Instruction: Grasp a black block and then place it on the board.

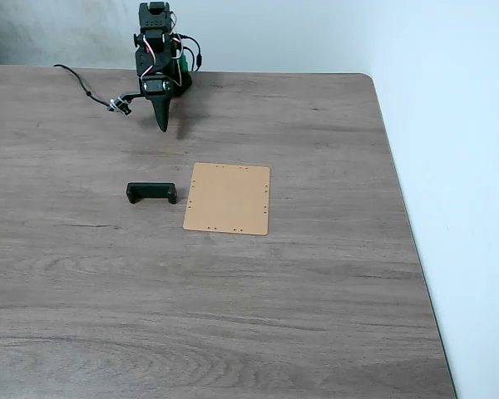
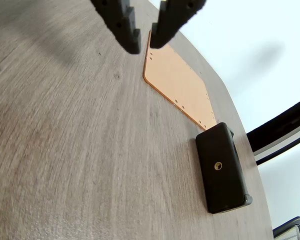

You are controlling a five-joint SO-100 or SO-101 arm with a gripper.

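The grey-brown wood-grain surface (image 1: 233, 316) meets a pale wall (image 1: 449, 100). The black block (image 1: 151, 193) lies just left of the board (image 1: 228, 199), fixed view. The hand (image 2: 145, 44) hangs shut, grasping nothing.

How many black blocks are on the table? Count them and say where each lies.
1. The black block lies flat on the tabletop, just left of the board in the fixed view, apart from it. Nothing seems to hide another.
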